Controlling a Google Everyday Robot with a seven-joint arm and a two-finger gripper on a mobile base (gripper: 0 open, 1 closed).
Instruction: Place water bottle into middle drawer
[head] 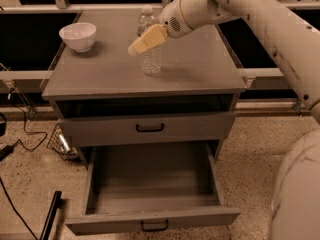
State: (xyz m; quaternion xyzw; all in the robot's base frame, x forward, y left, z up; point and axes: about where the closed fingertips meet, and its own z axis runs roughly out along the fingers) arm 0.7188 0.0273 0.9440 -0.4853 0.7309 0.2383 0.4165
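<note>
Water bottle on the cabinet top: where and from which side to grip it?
Grip the water bottle at mid-body, coming level from the view's right, where the gripper is, by its upper half. It stands upright, slim and round, so a side pinch probably suits.

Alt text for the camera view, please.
The robot's gripper is at the upright water bottle on the grey cabinet top. The middle drawer below is pulled open and empty; a white bowl sits back left.
</note>
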